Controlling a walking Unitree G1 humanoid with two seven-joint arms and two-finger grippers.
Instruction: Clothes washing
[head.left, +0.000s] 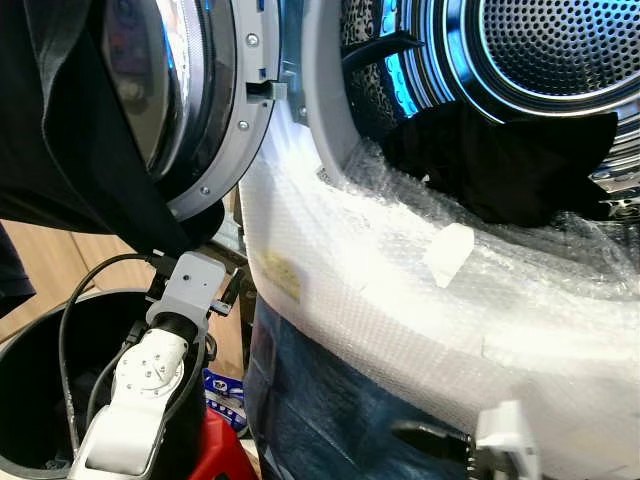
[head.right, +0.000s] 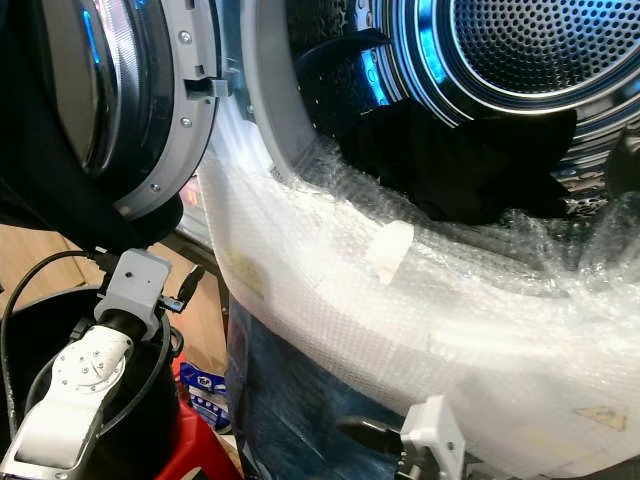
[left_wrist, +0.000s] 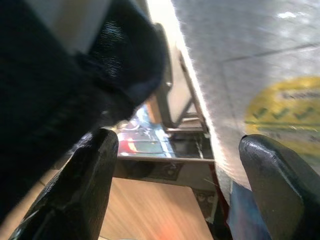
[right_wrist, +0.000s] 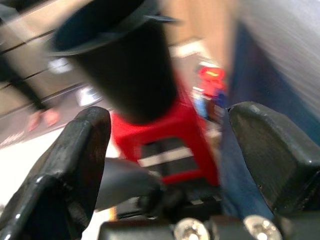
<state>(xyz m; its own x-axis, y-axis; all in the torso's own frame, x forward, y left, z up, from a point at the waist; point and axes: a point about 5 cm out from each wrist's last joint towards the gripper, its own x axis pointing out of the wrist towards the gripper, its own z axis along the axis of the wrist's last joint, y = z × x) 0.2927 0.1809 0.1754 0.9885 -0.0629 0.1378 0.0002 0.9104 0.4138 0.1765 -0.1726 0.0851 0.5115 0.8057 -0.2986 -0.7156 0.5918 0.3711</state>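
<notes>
Your left gripper (left_wrist: 175, 165) has its fingers apart and holds nothing, just under the dark cloth (head.left: 80, 130) hanging over the door (head.left: 200, 100). Close on it first, then carry it right into the drum (head.left: 560, 50). Your right gripper (right_wrist: 165, 150) is apart too, low.

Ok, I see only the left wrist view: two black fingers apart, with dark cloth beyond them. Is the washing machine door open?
Observer: Yes, the door stands open. The dark cloth is draped over it, above the left hand.
Operator: Is any laundry inside?
Observer: A black garment lies at the mouth of the drum.
Operator: And the right hand?
Observer: The right hand is open and empty, low before the machine's front.
</notes>
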